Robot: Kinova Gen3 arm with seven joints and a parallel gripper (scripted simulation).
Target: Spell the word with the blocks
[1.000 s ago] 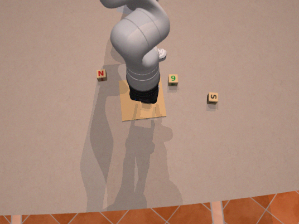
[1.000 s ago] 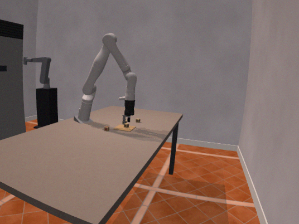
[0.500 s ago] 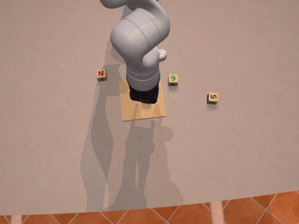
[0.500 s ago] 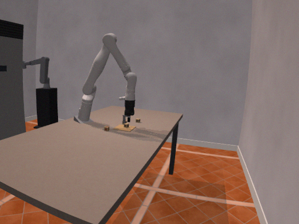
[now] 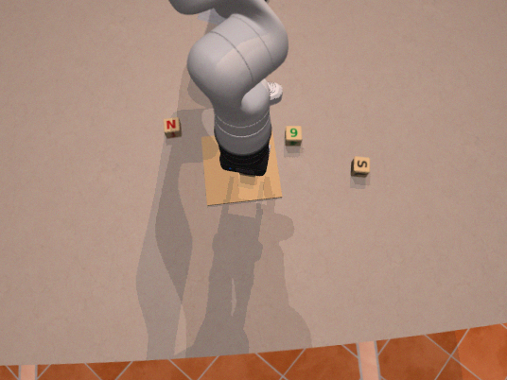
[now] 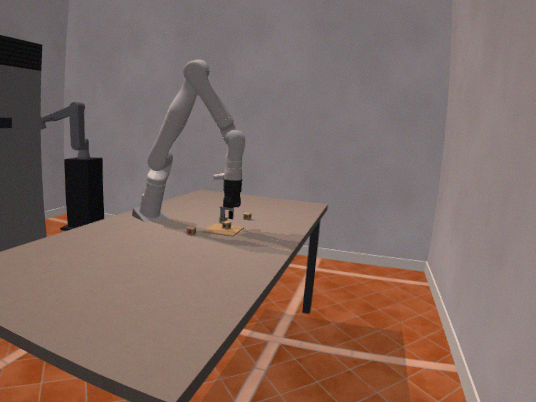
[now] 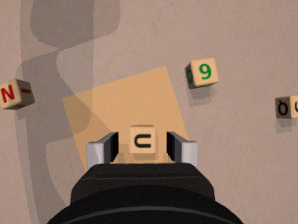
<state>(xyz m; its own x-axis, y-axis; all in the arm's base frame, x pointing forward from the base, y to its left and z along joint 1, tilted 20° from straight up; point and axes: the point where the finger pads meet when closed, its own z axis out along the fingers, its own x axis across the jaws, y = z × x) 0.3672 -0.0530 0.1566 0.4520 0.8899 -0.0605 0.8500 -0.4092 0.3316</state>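
Note:
The tan mat (image 5: 240, 176) lies under my wrist. The U block (image 7: 141, 141) sits flat on the mat (image 7: 127, 116). My gripper (image 7: 142, 142) is open, with one finger on each side of the U block and nothing gripped. In the side view the gripper (image 6: 226, 214) hangs straight down just over the mat (image 6: 223, 229). The N block (image 5: 171, 126) lies off the mat to the left, also in the wrist view (image 7: 12, 94). The S block (image 5: 360, 165) lies far to the right, off the mat. The arm hides most of the U block in the overhead view.
A block with a green 9 (image 5: 293, 134) stands off the mat, close to its right edge, also in the wrist view (image 7: 202, 72). The table's front edge runs along the bottom of the overhead view.

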